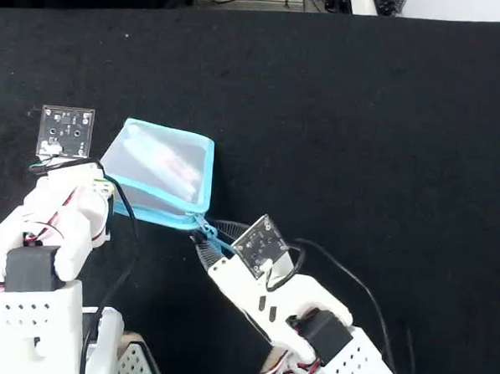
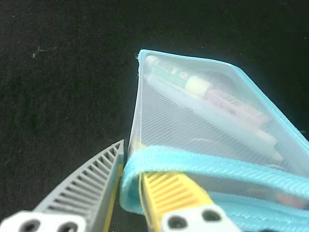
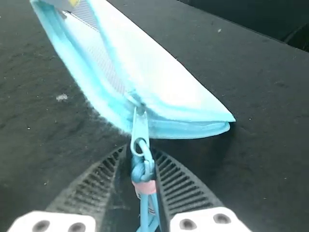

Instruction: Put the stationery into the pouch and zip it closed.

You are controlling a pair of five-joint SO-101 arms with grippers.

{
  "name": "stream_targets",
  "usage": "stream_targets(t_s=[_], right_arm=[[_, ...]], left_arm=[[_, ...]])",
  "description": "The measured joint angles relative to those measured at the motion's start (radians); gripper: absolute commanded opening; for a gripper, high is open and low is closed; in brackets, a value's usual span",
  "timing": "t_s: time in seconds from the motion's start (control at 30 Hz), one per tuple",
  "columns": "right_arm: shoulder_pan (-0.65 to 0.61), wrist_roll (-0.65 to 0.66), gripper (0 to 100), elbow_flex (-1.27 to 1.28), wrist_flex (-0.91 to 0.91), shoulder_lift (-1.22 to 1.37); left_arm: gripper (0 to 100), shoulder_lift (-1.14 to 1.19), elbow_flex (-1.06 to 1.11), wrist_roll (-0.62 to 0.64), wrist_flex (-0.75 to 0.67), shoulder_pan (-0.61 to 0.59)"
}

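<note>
Jaws on both arms are closed on part of the pouch [image 1: 163,170]. The left jaws pinch the blue-trimmed corner at one end of the zip edge, with the trim caught between the grey finger [image 2: 91,186] and the yellow finger [image 2: 169,193]. The right jaws are drawn together around the blue cord [image 3: 145,188] tied to the zip pull [image 3: 140,128]. The cord runs back between the two dark ribbed fingers [image 3: 91,188] and carries a small pink band. The zip pull sits at the opposite end of the zip edge, at the pouch corner nearest the right arm [image 1: 294,302].

The pouch is see-through mesh with light blue trim. It is held above the black tabletop [image 1: 363,117], stretched between the left arm [image 1: 50,235] and the right arm, with its zip edge turned toward them. Through the mesh, pens [image 2: 212,104] lie side by side along the pouch's length, inside it. Whether the zip is shut along its whole length cannot be told.
</note>
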Motion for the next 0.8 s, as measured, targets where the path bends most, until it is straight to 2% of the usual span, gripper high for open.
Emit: stream_targets(t_s=[0.27,0.8], right_arm=[[-0.028,0.084,8.6,-0.038,0.072,0.000],[-0.044,0.089,8.5,-0.051,0.101,0.000]], left_arm=[[3,0.000,0.000,0.000,0.000,0.000],[3,0.000,0.000,0.000,0.000,0.000]])
